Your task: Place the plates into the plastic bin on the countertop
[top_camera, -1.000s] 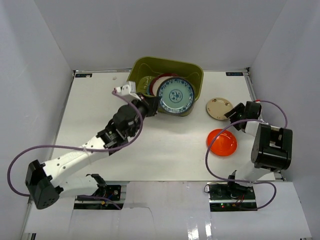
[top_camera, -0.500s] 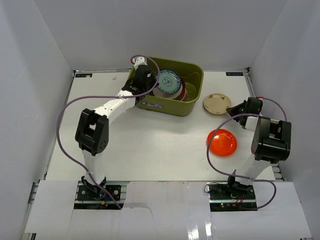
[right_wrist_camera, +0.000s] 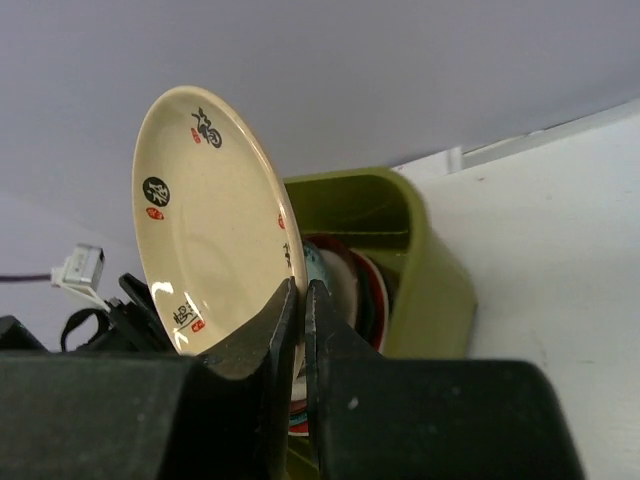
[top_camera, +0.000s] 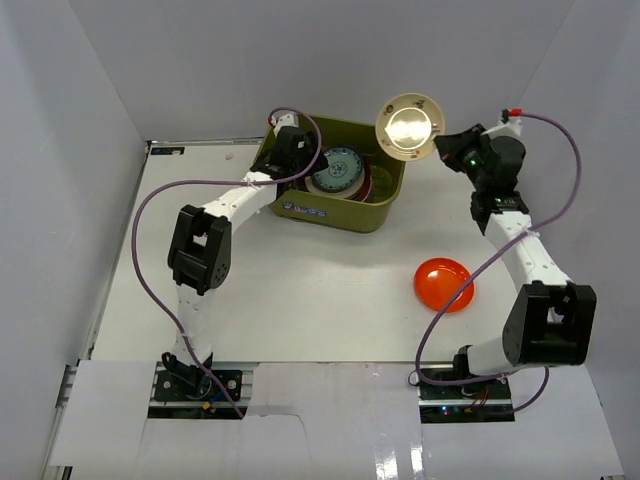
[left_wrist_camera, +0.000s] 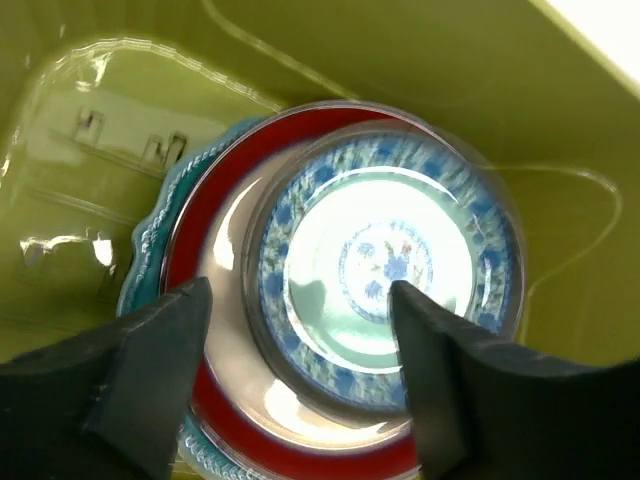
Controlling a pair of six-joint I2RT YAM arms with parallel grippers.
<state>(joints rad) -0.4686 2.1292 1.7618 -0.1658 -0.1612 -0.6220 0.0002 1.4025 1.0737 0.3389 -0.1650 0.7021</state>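
The olive-green plastic bin [top_camera: 386,206] stands at the back of the countertop [top_camera: 300,290]. Inside it a small teal patterned plate [left_wrist_camera: 390,260] lies on a red-rimmed cream plate [left_wrist_camera: 215,350], which lies on a teal scalloped plate [left_wrist_camera: 148,240]. My left gripper [left_wrist_camera: 300,300] hangs open just above this stack, holding nothing. My right gripper [right_wrist_camera: 303,295] is shut on the rim of the small beige plate [right_wrist_camera: 210,220], held tilted, face up, in the air over the bin's right end [top_camera: 410,125]. An orange plate [top_camera: 445,284] lies on the countertop at the right.
White walls enclose the countertop on three sides. The left arm reaches over the bin's left wall [top_camera: 270,160], its purple cable looping over the left side. The right arm stretches up along the right wall.
The left gripper lowered the small teal plate onto the stack in the bin and opened. The right gripper shut on the beige plate and lifted it from the countertop to above the bin.
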